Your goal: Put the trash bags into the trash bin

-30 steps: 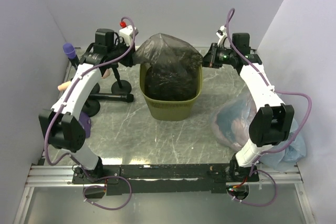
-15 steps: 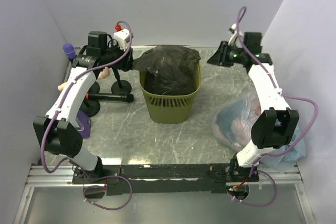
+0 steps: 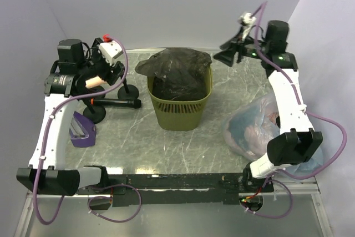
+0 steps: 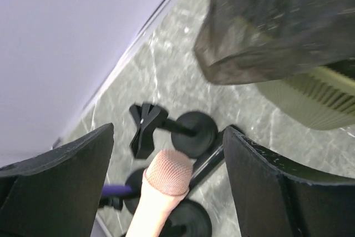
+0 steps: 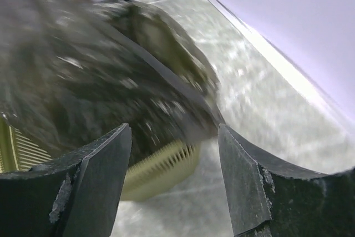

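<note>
The olive-green trash bin stands mid-table. A dark crinkly trash bag fills it, and the bag's edges lie over the rim on the left and the back. My left gripper is open, off to the bin's left and clear of the bag. In the left wrist view this gripper has a pink microphone and black stands showing below between its fingers, with the bag and bin ahead. My right gripper is open too, apart from the bin's back right corner. The right wrist view shows that gripper empty, facing the bag and bin.
Black microphone stands with round bases sit left of the bin, with the pink microphone under my left wrist. A purple object lies at the near left. A clear bluish bag with pinkish contents lies at the right. Walls close in on three sides.
Both grippers opened and let go of the trash bag, then drew back outward from the bin. The bag's raised top sank down onto the bin.
</note>
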Tool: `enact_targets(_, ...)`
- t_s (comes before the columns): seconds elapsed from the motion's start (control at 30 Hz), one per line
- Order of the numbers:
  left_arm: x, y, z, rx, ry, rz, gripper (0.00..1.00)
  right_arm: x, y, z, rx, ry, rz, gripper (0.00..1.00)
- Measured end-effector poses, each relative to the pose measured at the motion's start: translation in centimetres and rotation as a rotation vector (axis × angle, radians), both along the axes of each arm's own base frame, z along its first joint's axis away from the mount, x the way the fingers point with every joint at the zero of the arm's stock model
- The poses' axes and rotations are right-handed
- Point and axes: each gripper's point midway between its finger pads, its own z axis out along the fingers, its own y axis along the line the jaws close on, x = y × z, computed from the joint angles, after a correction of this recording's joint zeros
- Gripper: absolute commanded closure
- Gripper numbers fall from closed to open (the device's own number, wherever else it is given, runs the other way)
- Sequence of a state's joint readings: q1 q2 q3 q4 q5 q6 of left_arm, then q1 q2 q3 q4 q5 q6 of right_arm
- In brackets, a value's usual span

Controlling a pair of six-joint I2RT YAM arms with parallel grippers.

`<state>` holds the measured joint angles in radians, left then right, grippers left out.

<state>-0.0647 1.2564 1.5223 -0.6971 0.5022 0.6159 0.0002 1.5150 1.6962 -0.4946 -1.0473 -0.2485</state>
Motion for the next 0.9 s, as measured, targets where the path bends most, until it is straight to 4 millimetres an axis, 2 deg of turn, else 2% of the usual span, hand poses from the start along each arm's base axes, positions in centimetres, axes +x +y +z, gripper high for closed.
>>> enact_targets(0.17,-0.7,-1.7,1.4,-0.033,-0.052,-0.110,0.18,-0.4,4.9,1.6,-0.052,-0.141,0.141,0.29)
enact_targets(0.27,-0.2,-3.1,2.8,-0.060,-0.070,-0.176,0.21,0.3,6.6,2.5,-0.066,-0.202,0.186,0.28)
enact_targets(0.33,0.2,-4.2,3.7,-0.068,-0.089,-0.220,0.22,1.1,7.2,2.6,-0.074,-0.222,0.197,0.29)
enact_targets(0.4,0.1,-5.3,3.8,-0.063,-0.096,-0.263,0.23,1.7,7.6,2.3,-0.081,-0.225,0.207,0.29)
enact_targets(0.6,-2.0,-8.0,1.9,0.027,-0.080,-0.399,0.23,1.7,8.2,1.1,-0.103,-0.203,0.240,0.29)
enact_targets(0.73,-3.0,-8.5,1.2,0.054,-0.081,-0.430,0.23,1.2,8.7,0.7,-0.114,-0.207,0.263,0.30)
enact_targets(0.9,-3.6,-9.1,1.3,0.063,-0.095,-0.452,0.25,0.6,9.6,0.5,-0.120,-0.206,0.293,0.32)
